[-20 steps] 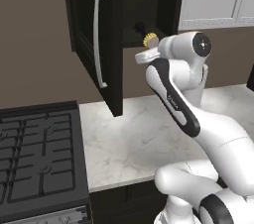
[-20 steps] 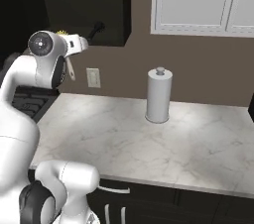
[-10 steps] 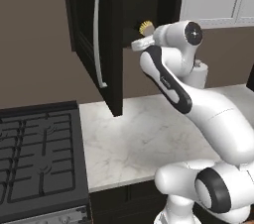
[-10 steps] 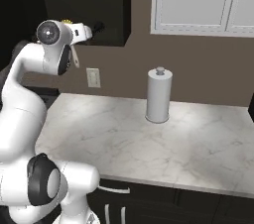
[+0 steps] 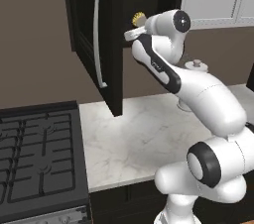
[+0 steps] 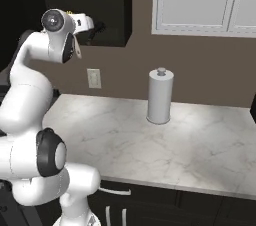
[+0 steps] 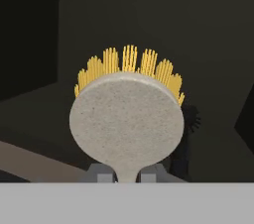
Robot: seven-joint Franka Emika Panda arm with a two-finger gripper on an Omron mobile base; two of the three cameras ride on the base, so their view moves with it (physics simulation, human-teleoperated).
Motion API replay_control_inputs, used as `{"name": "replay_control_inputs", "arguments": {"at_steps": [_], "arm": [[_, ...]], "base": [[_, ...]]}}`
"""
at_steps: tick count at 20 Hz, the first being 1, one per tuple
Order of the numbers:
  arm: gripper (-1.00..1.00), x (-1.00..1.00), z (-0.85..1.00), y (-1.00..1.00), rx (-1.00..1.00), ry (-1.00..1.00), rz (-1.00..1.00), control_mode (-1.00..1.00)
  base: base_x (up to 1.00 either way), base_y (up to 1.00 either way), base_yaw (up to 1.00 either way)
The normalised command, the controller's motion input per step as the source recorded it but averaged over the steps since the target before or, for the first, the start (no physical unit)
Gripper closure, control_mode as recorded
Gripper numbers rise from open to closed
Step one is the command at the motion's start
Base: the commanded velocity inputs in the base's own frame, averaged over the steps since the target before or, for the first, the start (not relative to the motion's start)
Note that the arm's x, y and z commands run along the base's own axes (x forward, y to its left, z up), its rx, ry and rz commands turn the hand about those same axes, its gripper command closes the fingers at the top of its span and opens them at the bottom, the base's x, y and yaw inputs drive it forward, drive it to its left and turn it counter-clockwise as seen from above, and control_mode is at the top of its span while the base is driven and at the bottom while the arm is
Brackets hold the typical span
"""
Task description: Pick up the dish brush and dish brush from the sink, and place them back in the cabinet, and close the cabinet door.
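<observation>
I see my arm raised high, elbow bent, the claw (image 7: 126, 177) reaching level into the open black cabinet (image 5: 144, 0). It is pinched tight on the stem of the cream-headed dish brush (image 7: 127, 119), yellow bristles facing away. A black brush (image 7: 186, 136) stands just beyond. No writing is readable.

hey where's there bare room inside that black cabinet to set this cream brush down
The gripper is shut on the cream-headed dish brush at the cabinet mouth. The dark shelf floor left of the head looks bare. To the right, behind it, stands the black dish brush, so that side is crowded.
</observation>
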Motion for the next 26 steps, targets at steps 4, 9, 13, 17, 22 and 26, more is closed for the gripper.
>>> {"name": "replay_control_inputs", "arguments": {"at_steps": [4, 9, 13, 17, 22, 26], "arm": [[1.00, 0.45, 0.00, 0.23, 0.00, 0.00, 0.00, -1.00], [1.00, 0.50, 0.00, 0.20, 0.00, -0.02, 0.00, -1.00], [1.00, 0.57, 0.00, 0.14, 0.00, -0.01, 0.00, -1.00], [1.00, 0.55, 0.00, 0.11, 0.00, 0.00, 0.00, -1.00], [1.00, 0.52, 0.00, 0.03, 0.00, 0.00, 0.00, -1.00], [1.00, 0.51, 0.00, 0.01, 0.00, 0.00, 0.00, -1.00]], "base": [[0.00, 0.00, 0.00], [0.00, 0.00, 0.00], [0.00, 0.00, 0.00], [0.00, 0.00, 0.00], [0.00, 0.00, 0.00], [0.00, 0.00, 0.00]]}}
